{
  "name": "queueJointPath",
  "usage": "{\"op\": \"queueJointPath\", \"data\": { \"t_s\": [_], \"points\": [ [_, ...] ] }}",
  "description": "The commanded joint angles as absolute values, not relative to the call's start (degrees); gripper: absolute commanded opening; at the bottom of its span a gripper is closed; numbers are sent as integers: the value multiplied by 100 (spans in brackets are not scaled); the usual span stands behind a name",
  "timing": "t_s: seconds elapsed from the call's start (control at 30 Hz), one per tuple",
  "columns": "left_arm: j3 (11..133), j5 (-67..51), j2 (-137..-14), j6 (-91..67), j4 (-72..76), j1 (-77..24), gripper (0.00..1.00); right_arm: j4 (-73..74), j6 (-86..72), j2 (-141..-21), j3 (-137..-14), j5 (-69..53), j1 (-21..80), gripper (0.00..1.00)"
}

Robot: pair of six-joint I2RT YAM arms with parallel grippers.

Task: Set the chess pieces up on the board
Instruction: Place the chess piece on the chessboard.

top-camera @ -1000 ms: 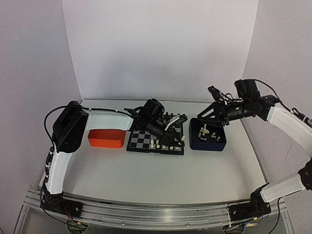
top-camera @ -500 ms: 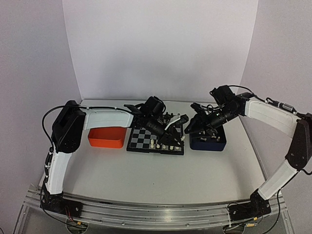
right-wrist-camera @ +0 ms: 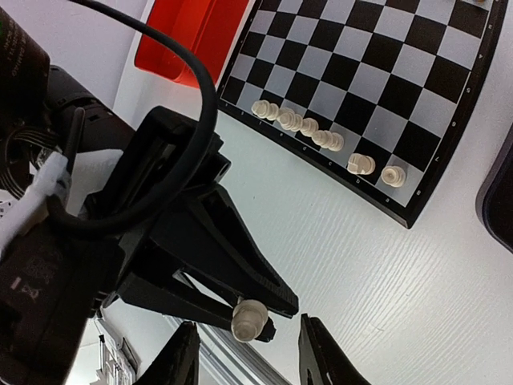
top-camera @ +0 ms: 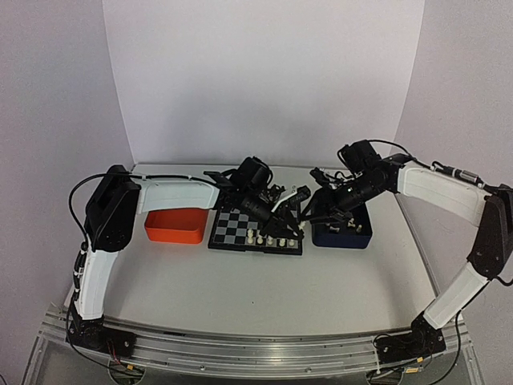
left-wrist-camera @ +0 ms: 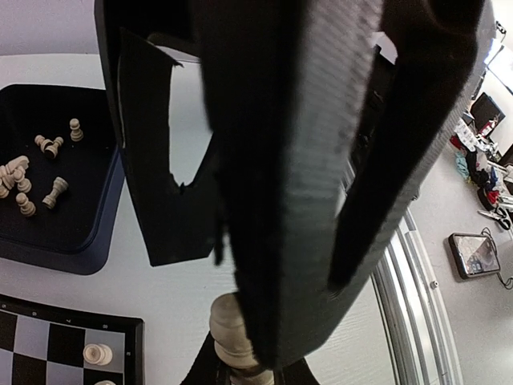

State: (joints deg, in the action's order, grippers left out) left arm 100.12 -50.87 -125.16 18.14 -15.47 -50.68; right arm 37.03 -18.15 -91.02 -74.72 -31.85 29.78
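My left gripper (top-camera: 293, 215) is shut on a cream-white chess piece (right-wrist-camera: 248, 318), held in the air just off the right edge of the board (top-camera: 240, 231). The piece also shows in the left wrist view (left-wrist-camera: 231, 330). My right gripper (right-wrist-camera: 250, 343) is open, with its two fingers on either side of that piece and not touching it. It sits beside the left gripper in the top view (top-camera: 311, 212). Several cream pieces (right-wrist-camera: 321, 138) stand in a row along the board's near edge (top-camera: 268, 238).
A dark blue tray (top-camera: 343, 235) right of the board holds several loose cream pieces (left-wrist-camera: 32, 180). An orange tray (top-camera: 175, 225) sits left of the board. Both arms crowd the gap between the board and the blue tray.
My right arm has swung left from above the blue tray to the left gripper. The left gripper has stayed by the board's right edge with its piece.
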Motion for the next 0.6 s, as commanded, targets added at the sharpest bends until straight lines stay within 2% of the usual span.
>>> {"op": "queueJointPath", "data": {
  "t_s": [0.0, 0.43, 0.57],
  "points": [
    [10280, -5221, -12231, 1733, -1270, -5080, 0, 3401, -1978, -9078, -7401, -2999, 3048, 38],
    [10354, -5174, -12270, 1568, -1129, -5080, 0, 3379, -2074, -9259, -7451, -3431, 3105, 21],
    [10349, -5148, -12268, 1551, -1106, -5080, 0, 3384, -2072, -9247, -7454, -3428, 3121, 2]
  ]
}}
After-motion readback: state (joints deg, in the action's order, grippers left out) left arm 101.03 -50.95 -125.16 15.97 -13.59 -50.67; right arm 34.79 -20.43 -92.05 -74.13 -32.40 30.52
